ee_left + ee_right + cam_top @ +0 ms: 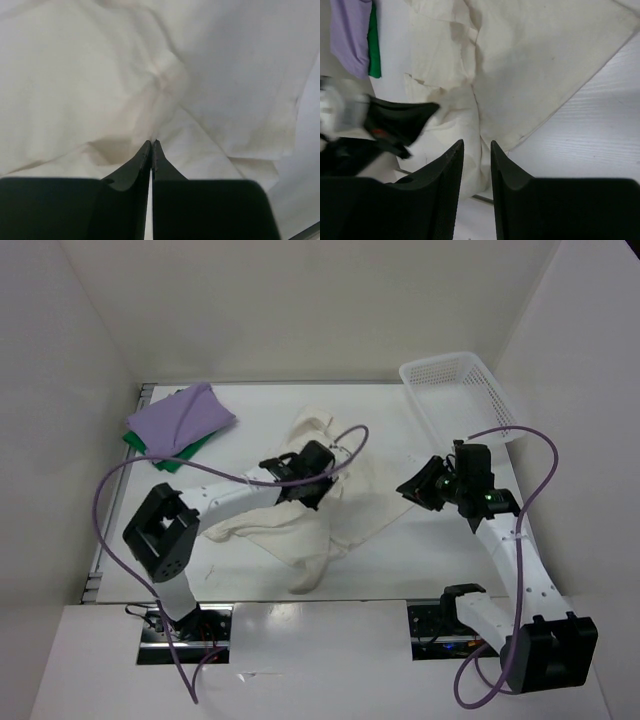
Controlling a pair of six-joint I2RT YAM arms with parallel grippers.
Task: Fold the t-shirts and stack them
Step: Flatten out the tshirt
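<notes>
The cream t-shirt (345, 510) lies crumpled across the middle of the table and fills the left wrist view (100, 75). My left gripper (316, 483) is down on its middle. The jaws (152, 142) are shut, with a ridge of cream cloth gathered at the tips. At the shirt's right edge my right gripper (413, 490) hovers open. Between its fingers (476, 143) the cream shirt (530, 65) and some white surface below show. The lavender t-shirt (182, 415) lies folded on the green t-shirt (160, 452) at the back left. The right wrist view shows the lavender one (349, 35) and the green one (374, 45) too.
A white mesh basket (462, 392) stands tilted at the back right corner. White walls close in the table on the left, back and right. My left arm (395, 122) crosses the left of the right wrist view. Purple cables loop above both arms.
</notes>
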